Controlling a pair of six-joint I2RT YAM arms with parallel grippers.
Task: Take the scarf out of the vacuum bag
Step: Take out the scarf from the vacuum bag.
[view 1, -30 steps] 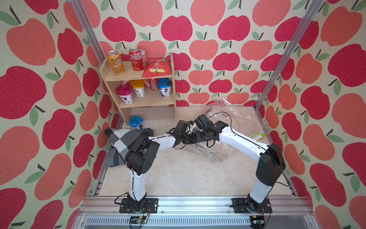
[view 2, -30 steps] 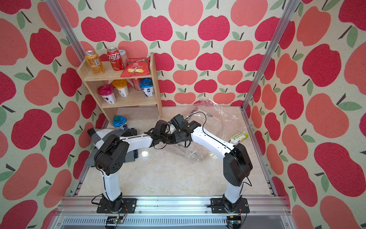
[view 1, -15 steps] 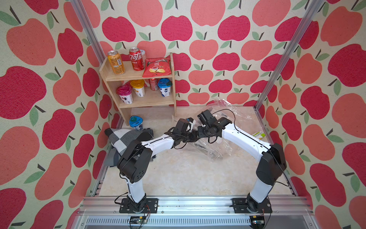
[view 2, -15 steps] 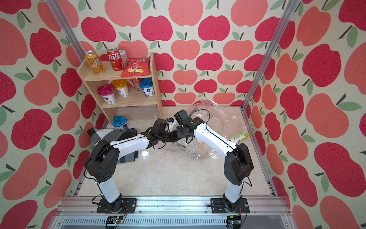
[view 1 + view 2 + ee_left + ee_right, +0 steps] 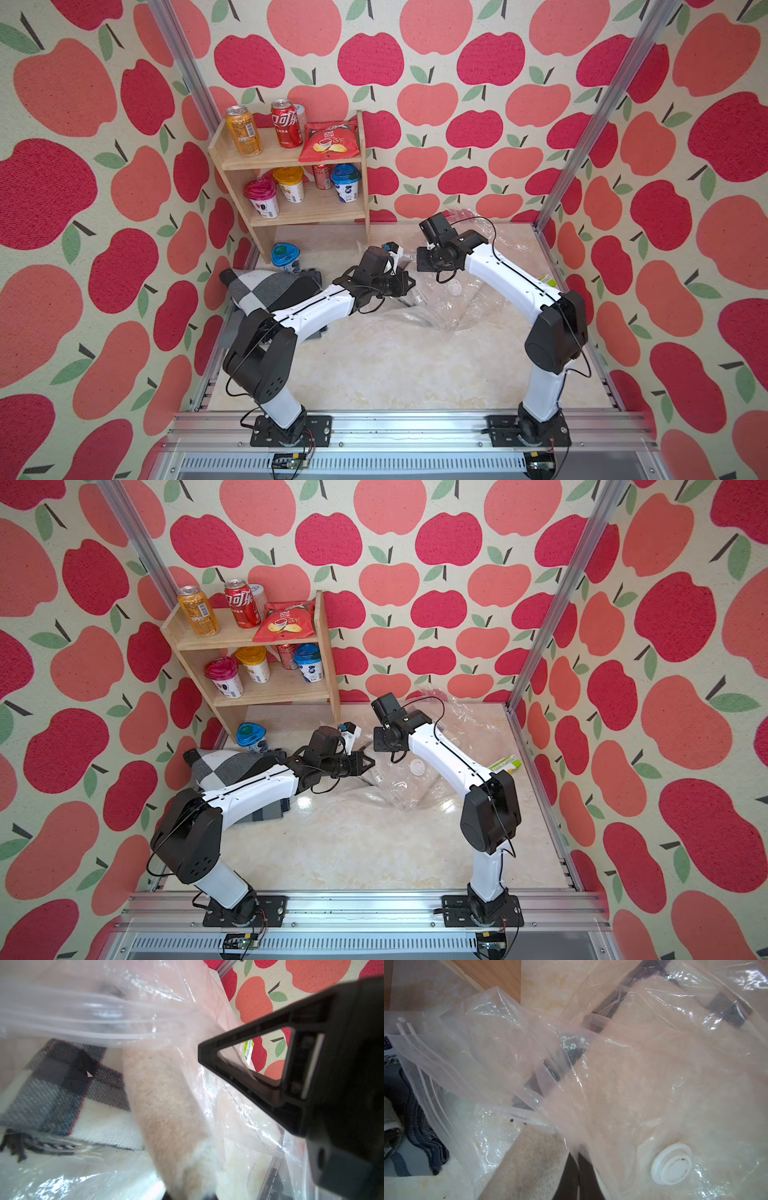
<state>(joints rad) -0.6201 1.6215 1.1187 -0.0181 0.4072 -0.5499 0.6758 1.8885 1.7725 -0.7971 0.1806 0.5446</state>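
left end effector (image 5: 409, 284) raised, elbow (image 5: 259, 361) lowered

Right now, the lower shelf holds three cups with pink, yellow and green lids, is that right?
Almost. The lower shelf holds three cups: the pink cup, the yellow cup and a blue cup, not a green one. Both top views show it.

The near half of the table (image 5: 395, 374) lies bare. Farther back the crumpled vacuum bag (image 5: 465, 307) fills the middle; a wooden shelf (image 5: 316, 212), a blue-lidded cup (image 5: 285, 256) and a checked cloth (image 5: 266, 286) crowd the left side. The bag's mouth seems partly collapsed.
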